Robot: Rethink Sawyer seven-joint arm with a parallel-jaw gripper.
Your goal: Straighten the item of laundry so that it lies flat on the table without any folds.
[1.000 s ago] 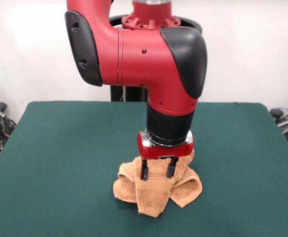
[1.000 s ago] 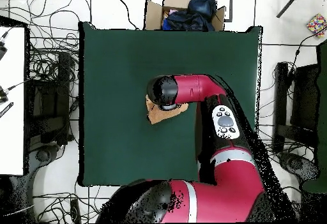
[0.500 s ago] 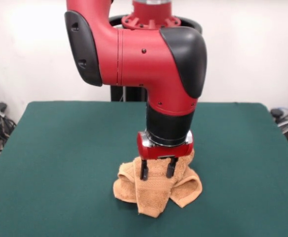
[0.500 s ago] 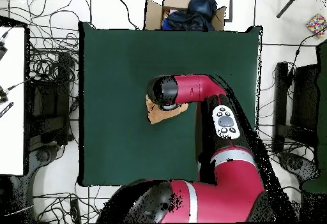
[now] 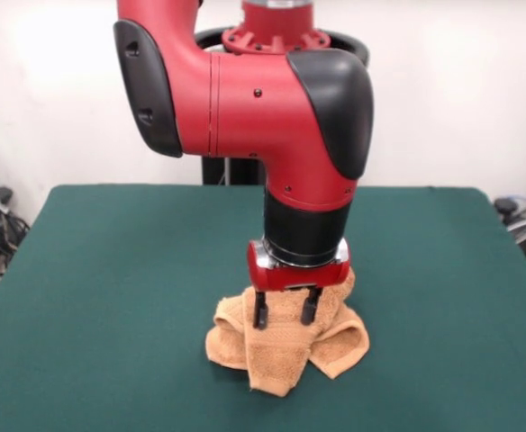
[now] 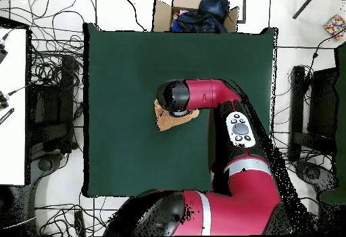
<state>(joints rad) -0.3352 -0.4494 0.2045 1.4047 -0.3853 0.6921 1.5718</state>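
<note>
The item of laundry (image 5: 285,351) is an orange-tan washcloth lying bunched in a heap with several folds, near the front middle of the green table (image 5: 110,270). My gripper (image 5: 285,310) points straight down right over the heap. Its two black fingers (image 5: 260,311) stand apart and open, tips at the level of the cloth's top folds, with nothing pinched between them. In the overhead view the arm's wrist covers most of the cloth; only one tan edge (image 6: 163,121) shows on the table (image 6: 121,79). The gripper itself is hidden there.
Beyond the table's far edge in the overhead view stands a cardboard box (image 6: 162,11) with dark cloth in it. Cables (image 6: 54,59) lie on the floor at the left beside a white bench (image 6: 12,106). The red arm (image 6: 233,129) crosses the table's right part.
The arm and gripper have barely moved over the cloth. The cloth's heap looks the same.
</note>
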